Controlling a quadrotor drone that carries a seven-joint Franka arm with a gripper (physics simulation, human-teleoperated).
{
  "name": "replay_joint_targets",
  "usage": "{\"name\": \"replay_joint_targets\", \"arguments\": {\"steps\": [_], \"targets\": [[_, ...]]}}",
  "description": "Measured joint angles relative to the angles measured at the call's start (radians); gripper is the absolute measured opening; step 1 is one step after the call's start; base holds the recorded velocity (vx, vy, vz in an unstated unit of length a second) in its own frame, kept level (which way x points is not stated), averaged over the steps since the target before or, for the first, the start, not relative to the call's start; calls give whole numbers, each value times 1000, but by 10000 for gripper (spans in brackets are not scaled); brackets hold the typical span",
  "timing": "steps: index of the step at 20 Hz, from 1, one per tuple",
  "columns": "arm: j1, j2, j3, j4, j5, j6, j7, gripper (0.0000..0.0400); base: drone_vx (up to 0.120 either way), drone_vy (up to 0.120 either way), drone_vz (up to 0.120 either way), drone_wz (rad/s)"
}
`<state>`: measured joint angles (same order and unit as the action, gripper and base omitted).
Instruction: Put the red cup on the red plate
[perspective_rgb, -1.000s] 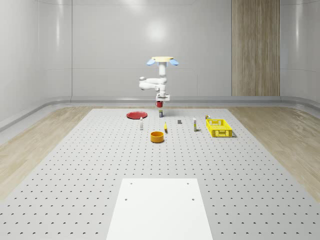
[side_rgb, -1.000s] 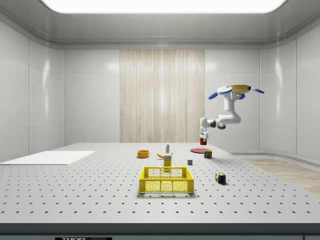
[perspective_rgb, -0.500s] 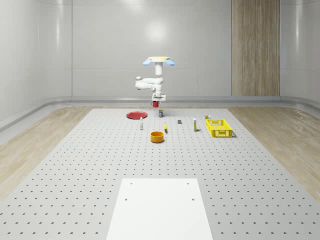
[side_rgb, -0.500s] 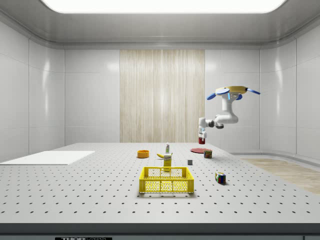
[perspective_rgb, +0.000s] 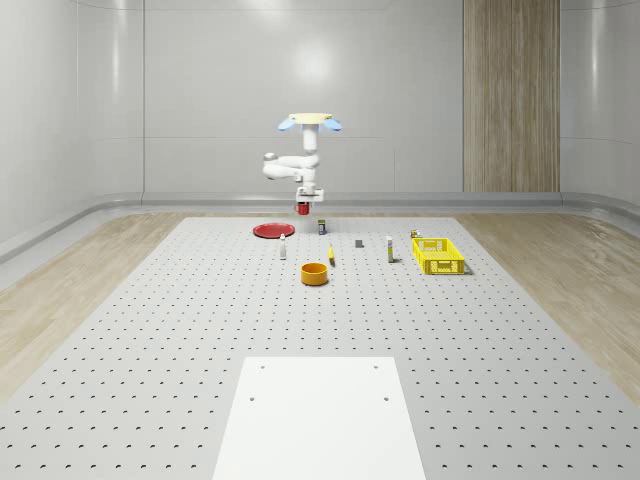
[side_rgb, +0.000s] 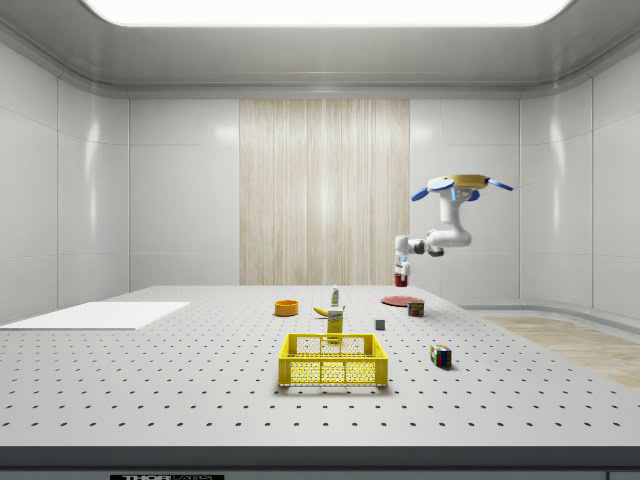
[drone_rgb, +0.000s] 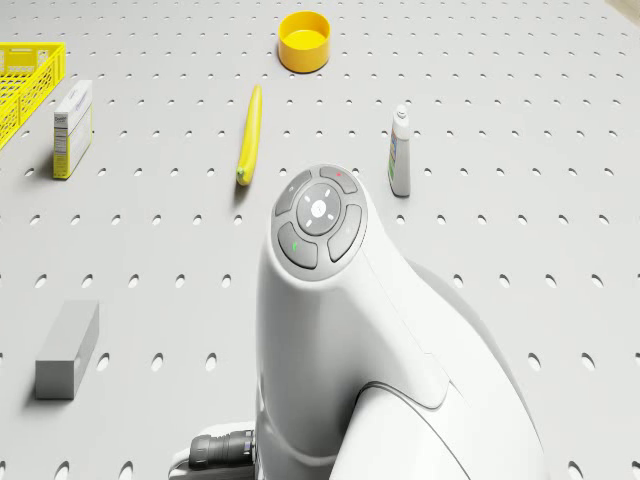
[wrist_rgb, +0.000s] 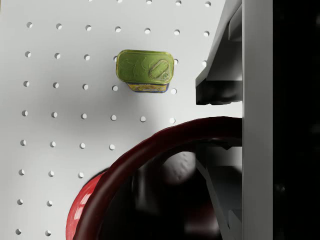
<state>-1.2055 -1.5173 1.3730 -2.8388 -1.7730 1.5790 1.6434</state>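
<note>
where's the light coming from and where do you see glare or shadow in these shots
Side view: a bright ceiling panel lights the room. Whole-scene view: a soft glare patch on the back wall behind the drone. Wrist view: the red cup is dark inside, and the red plate shows a small glossy highlight. Drone view: the grey block casts a faint shadow.

Glossy white arm (drone_rgb: 380, 370); grey button pad; tan drone (perspective_rgb: 307, 119) body; blue rotors.
</note>
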Motion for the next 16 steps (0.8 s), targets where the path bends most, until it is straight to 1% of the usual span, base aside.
{"name": "replay_joint_targets", "arguments": {"steps": [1, 9, 15, 16], "targets": [[0, -1, 0, 0, 0, 1, 0, 101, 0, -120, 0, 0], [-1, -7, 1, 0, 3, 6, 1, 101, 0, -120, -120, 0], [-2, -10, 1, 0, 4, 10, 2, 101, 0, -120, -7, 0], [-2, -11, 1, 0, 4, 10, 2, 101, -80, -120, 0, 0]]}}
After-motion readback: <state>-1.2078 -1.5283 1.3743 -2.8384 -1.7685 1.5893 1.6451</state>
